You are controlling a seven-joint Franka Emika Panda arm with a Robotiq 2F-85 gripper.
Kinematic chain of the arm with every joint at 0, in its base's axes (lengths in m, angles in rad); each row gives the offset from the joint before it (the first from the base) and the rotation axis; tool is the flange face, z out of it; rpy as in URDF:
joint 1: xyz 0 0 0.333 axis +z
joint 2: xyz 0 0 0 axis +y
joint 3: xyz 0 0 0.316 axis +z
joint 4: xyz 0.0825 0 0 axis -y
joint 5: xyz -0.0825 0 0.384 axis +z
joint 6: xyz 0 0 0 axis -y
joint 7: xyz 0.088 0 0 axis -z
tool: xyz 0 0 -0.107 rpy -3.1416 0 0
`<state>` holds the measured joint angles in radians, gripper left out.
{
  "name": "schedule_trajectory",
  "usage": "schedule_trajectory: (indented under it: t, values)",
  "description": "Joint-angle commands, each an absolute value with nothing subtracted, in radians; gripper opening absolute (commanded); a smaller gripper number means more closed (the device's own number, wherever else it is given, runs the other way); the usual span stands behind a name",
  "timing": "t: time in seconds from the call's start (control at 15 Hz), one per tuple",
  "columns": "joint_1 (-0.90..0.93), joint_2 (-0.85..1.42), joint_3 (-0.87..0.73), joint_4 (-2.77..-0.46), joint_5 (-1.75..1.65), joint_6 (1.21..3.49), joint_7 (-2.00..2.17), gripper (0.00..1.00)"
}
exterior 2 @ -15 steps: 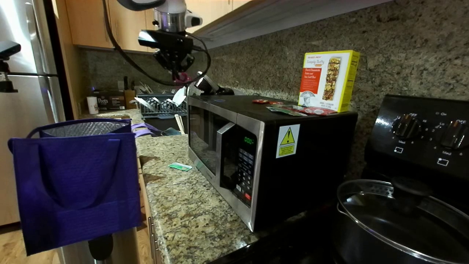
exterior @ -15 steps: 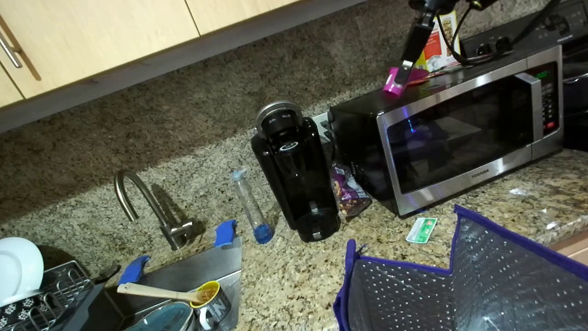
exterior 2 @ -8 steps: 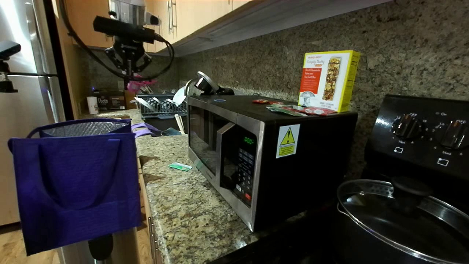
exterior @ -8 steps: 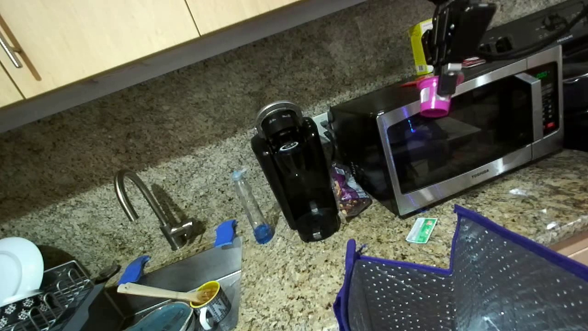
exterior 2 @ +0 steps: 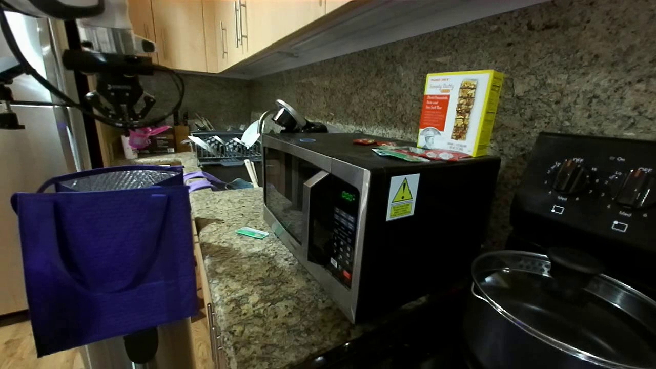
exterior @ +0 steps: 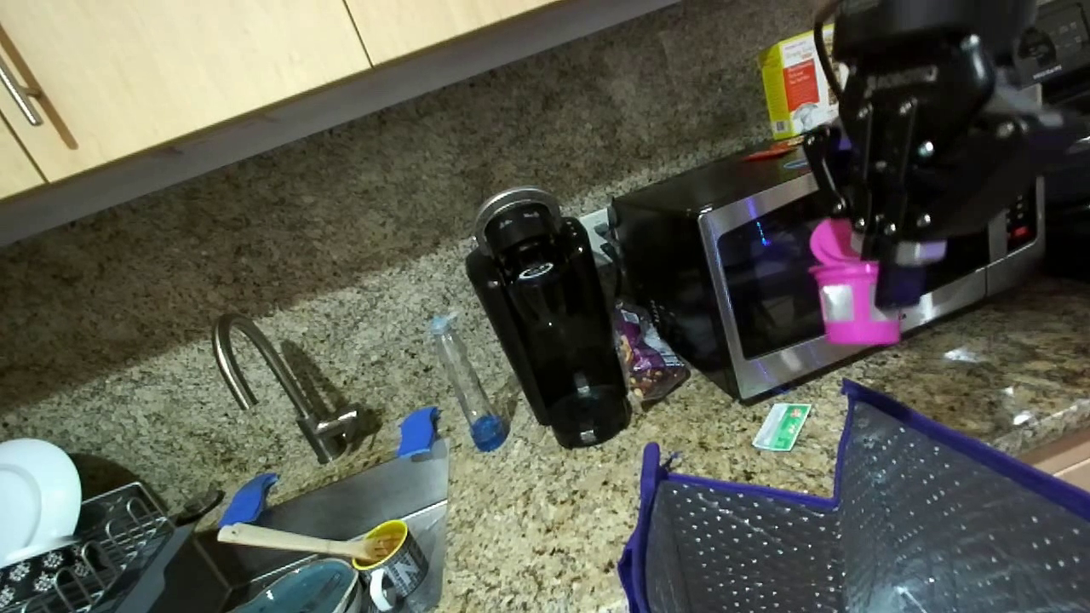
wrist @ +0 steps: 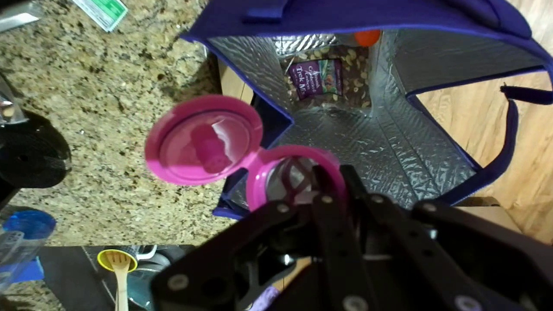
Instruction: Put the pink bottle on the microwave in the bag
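Pink, lid flipped back, the reusable coffee pod (exterior: 862, 298) is pinched by its wall in the nearly closed gripper (wrist: 335, 175), aloft near the mouth of the bag (exterior 2: 107, 241). Carrying seems in hand; centring, lowering and release are called for.

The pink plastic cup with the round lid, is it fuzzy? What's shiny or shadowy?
In the wrist view, the pink cup has slightly blurry edges, and the silvery lining of the purple fabric bag gleams; in an exterior view, the curved metal faucet throws a shadow on the speckled granite backsplash.
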<state>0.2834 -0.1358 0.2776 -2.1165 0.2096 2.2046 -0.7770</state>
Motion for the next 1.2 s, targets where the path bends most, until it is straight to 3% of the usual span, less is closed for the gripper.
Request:
schedule_trajectory:
  t: [0.0,0.33,0.53,0.93,1.0,1.07,1.13]
  values:
    - [0.33,-0.101,0.342,-2.214,0.08,2.394,-0.584,0.08]
    - [0.353,0.036,0.383,-2.282,-0.21,2.588,-0.189,0.08]
    - [0.372,0.13,0.365,-2.245,-0.328,2.543,-0.046,0.08]
    - [0.353,0.286,0.383,-2.125,-0.136,2.421,-0.159,0.08]
    - [0.355,0.302,0.38,-2.105,-0.125,2.406,-0.161,0.15]
    - [0.352,0.315,0.381,-2.087,-0.1,2.39,-0.169,0.34]
    - [0.352,0.322,0.379,-2.075,-0.089,2.384,-0.169,0.39]
